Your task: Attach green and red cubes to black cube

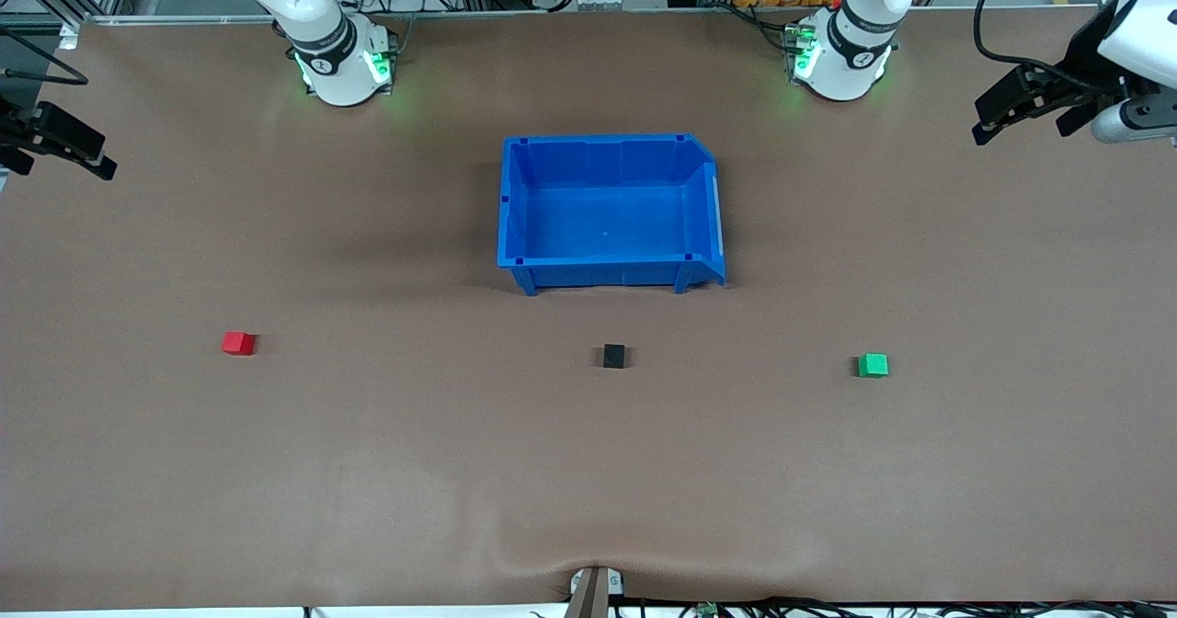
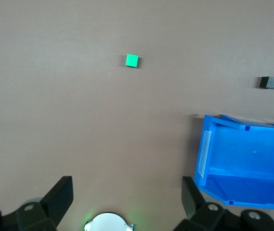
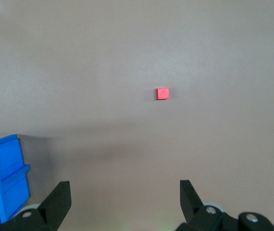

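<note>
Brown matting covers the whole table [image 1: 368, 471] in my front view, rippled slightly at the near edge. Along the top I see metal framing, cables and a stack of orange packets past the two bases. Mid-table sits the blue bin [image 1: 609, 209], with only its bare blue floor showing inside. Nearer the camera than the bin, three cubes lie in a rough row, well apart: the red cube [image 1: 238, 343] toward the right arm's end, the black cube [image 1: 614, 356] in the middle just in front of the bin, and the green cube [image 1: 873, 365] toward the left arm's end. The left gripper [image 1: 1021, 121] hangs over the table edge at its own end, fingers apart. The right gripper [image 1: 64, 144] hangs over the other end; from here I cannot judge its fingers.

From the left wrist I see the same brown mat, the green cube [image 2: 132, 60] alone on it, the black cube [image 2: 268, 83] near the bin [image 2: 233, 163], and the left gripper [image 2: 127, 197] spread wide with nothing between its fingers.

From the right wrist, the red cube [image 3: 163, 93] lies on bare mat, a corner of the bin [image 3: 2, 173] shows, and the right gripper [image 3: 125, 199] is spread wide, holding nothing.
</note>
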